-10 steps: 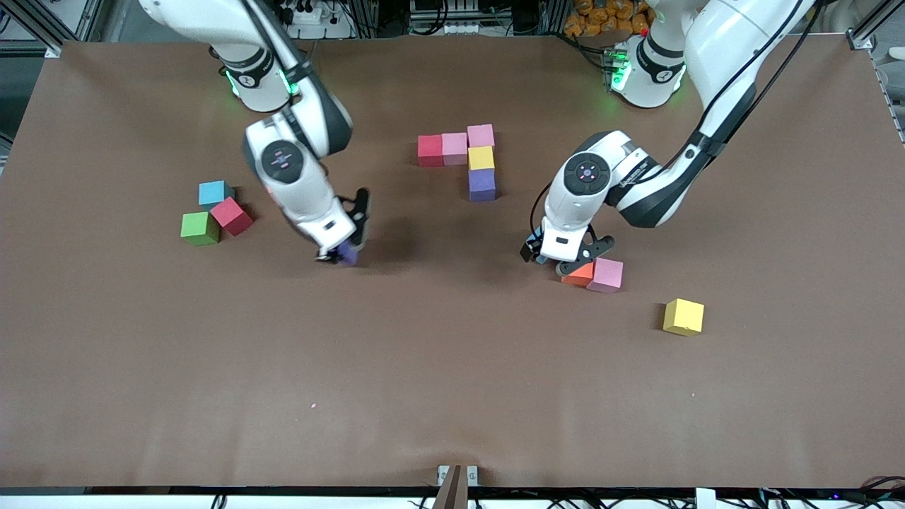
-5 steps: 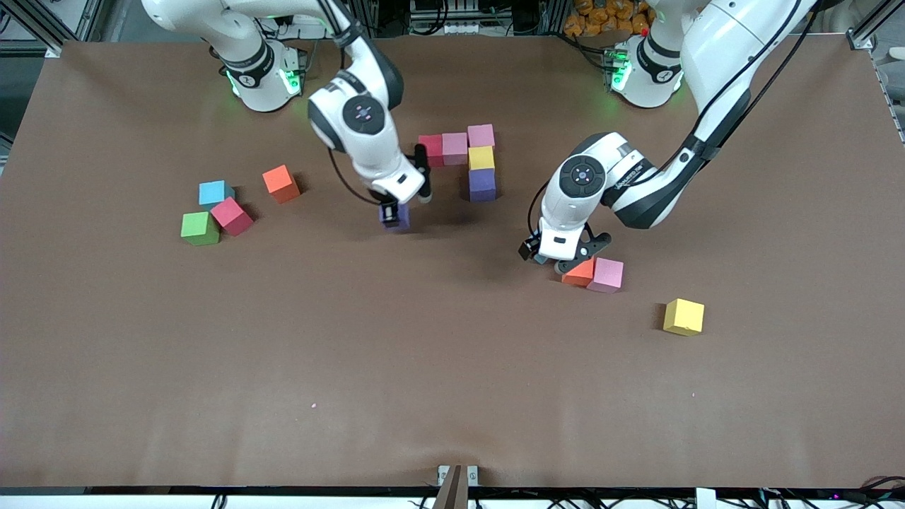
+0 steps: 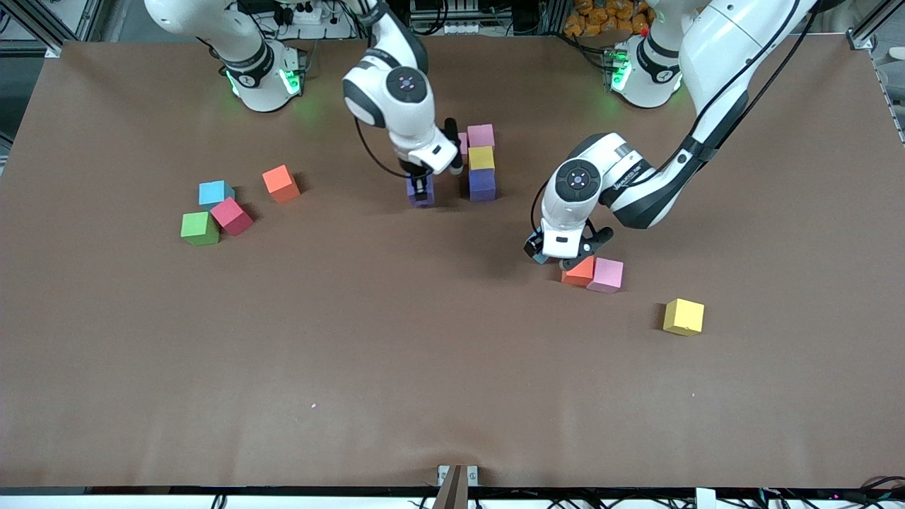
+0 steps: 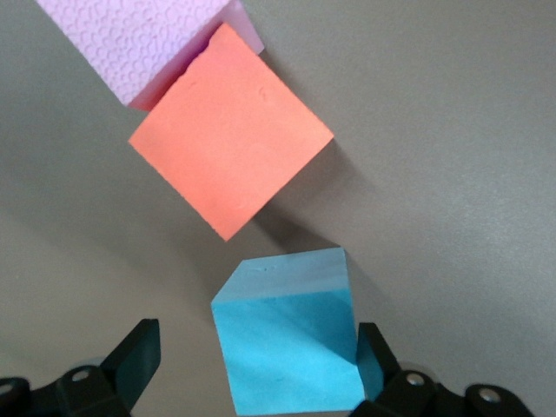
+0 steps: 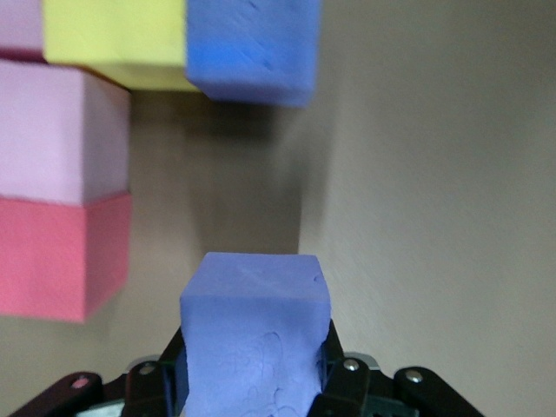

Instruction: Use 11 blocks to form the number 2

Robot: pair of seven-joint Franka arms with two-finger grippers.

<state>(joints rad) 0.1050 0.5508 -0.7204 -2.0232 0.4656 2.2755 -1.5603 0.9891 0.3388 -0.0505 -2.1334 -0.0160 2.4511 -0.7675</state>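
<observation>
Blocks near the front: yellow cube (image 3: 684, 316), then touching orange cube (image 3: 579, 272) and pink cube (image 3: 607, 275). Left end effector (image 3: 551, 259) – fingers apart – straddles a light blue cube (image 4: 291, 339). Right end effector (image 3: 422, 186) clamps a purple cube (image 3: 422, 192) over open bench (image 3: 452, 367) beside the partial number 2 (image 3: 481, 164).

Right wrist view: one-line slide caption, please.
Right gripper shut on a purple block, beside the partly built number 2, whose purple cube adjoins a yellow one.
</observation>
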